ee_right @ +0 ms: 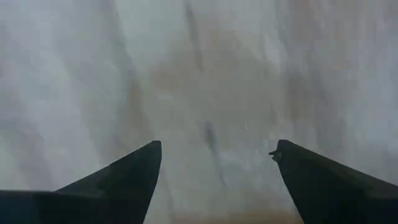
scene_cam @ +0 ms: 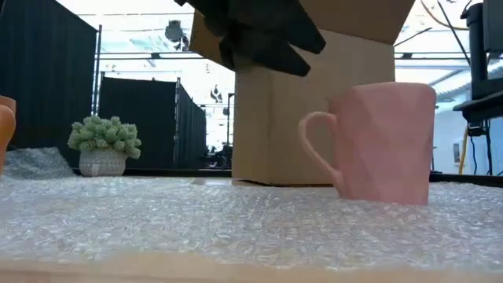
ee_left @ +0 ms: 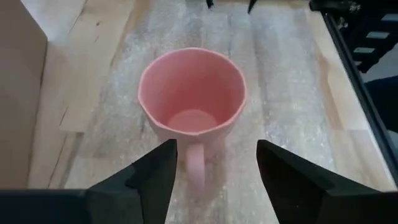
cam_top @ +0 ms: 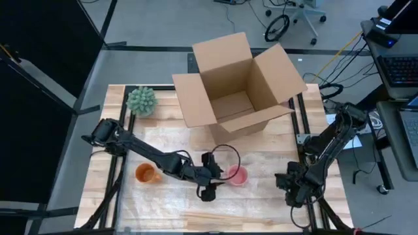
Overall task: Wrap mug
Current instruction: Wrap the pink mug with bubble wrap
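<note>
pink mug (ee_left: 191,99) upright on bubble wrap (ee_left: 280,81), handle toward left end effector's (ee_left: 214,171) spread, empty fingers.

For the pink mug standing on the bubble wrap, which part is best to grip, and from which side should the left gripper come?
Probably the handle. The pink mug stands upright, mouth up, and its handle points toward the left gripper, whose open fingers are still above and short of it. Coming down and forward from that side and closing on the handle looks simplest. The wall is wider, so pinching the rim from above would be the alternative.
</note>
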You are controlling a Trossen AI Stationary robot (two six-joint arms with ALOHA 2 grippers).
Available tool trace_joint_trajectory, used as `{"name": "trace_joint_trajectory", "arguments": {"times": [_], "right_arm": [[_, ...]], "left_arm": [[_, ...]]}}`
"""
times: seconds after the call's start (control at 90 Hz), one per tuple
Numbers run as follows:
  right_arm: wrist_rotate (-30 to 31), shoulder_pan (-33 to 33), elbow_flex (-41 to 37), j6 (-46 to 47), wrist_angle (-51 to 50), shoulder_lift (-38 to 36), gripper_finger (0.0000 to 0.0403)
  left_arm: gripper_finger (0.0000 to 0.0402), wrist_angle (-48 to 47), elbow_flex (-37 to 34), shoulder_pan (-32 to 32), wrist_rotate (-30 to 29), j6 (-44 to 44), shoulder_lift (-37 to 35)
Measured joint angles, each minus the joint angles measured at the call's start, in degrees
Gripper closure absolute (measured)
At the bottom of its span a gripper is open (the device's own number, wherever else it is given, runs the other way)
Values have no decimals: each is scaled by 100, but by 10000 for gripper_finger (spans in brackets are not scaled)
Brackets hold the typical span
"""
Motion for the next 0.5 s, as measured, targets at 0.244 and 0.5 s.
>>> {"name": "trace_joint_trajectory", "arguments": {"times": [0.244,0.5], "right_arm": [[-308,393,-2,145,60,488,105],[-203,533,18,-104,440,826,180]], "left_arm": [[194,-167,-2,-6,-87,-9,0],[194,-164,-2,-8,-238,-11,0]]}}
